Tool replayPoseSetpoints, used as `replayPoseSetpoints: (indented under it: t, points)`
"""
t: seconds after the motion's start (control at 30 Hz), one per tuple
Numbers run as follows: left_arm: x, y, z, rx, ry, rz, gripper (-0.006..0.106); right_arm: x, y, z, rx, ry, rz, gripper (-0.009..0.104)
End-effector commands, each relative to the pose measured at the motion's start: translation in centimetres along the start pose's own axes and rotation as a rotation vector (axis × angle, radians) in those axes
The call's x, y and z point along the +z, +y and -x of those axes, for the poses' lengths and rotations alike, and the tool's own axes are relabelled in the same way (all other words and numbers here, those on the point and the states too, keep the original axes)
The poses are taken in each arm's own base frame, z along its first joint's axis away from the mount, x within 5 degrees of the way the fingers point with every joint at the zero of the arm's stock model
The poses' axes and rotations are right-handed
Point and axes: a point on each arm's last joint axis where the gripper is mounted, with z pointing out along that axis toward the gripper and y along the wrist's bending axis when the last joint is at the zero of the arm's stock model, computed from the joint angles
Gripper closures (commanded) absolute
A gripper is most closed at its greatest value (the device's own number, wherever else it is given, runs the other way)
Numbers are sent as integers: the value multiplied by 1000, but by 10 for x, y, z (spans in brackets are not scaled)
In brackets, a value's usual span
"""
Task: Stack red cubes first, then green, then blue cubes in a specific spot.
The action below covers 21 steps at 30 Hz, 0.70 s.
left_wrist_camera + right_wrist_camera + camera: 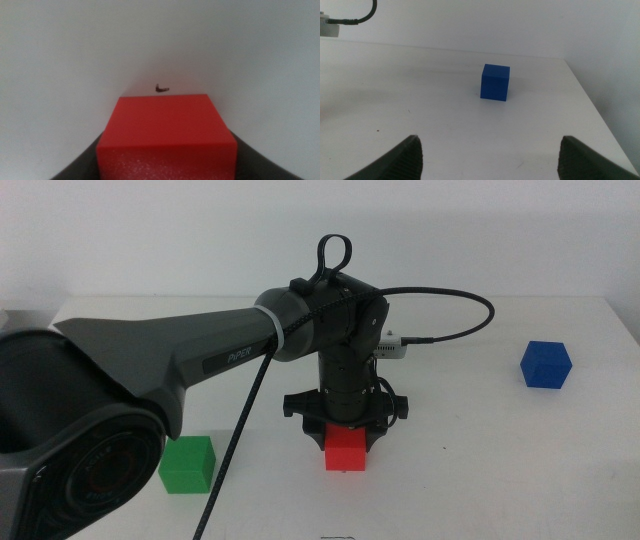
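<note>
Red cube (346, 448) is held between the jaws of the left gripper (346, 442), at table centre, on or just above the white top. Green cube (188, 464) lies nearer this arm; blue cube (495, 82) faces the right gripper (490, 162), jaws wide and empty

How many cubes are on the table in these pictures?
3. The red cube sits front centre, in the left gripper. The green cube is front left. The blue cube is far right. The arm could hide others.
</note>
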Motion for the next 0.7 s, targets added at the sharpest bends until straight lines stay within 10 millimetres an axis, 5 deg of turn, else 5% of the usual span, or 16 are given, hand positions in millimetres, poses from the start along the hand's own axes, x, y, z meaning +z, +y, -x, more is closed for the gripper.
replayPoseSetpoints:
  t: [0.0, 0.37, 0.67]
  points:
    - [-33, -8, 0, 11, -59, -66, 76, -2, -1, 11, -26, -101, -7, 12]
    - [-51, -9, 2, 105, -57, -42, 7, -2, -1, 11, -26, -101, -7, 12]
    - [-80, -8, 4, 113, -48, -4, 7, -2, -1, 11, -26, -101, -7, 12]
